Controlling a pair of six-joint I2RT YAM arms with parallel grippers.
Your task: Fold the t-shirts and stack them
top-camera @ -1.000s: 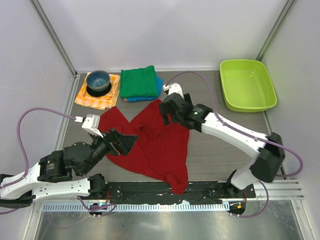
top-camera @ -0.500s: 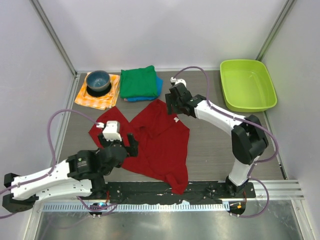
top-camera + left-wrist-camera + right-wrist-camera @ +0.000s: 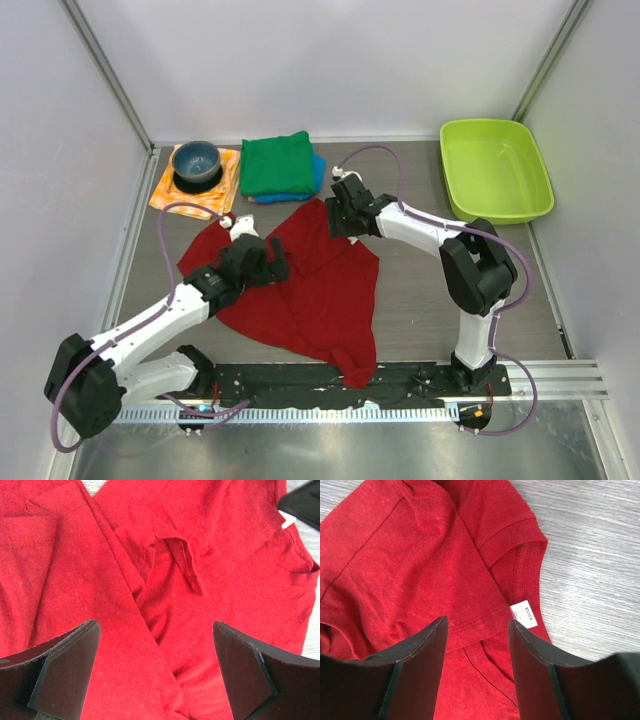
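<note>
**Seating both claws on the dark red cotton t-shirt**

The shirt lies rumpled mid-way across the grey counter, near the folded green t-shirt stacked on the blue one. Our right claw stands part-spread over the collar hem beside the white neck label, pinching nothing. Our left claw is spread wide above a crease. We recommend gripping hem, not loose folds, then drawing the cloth flat before folding.
</note>
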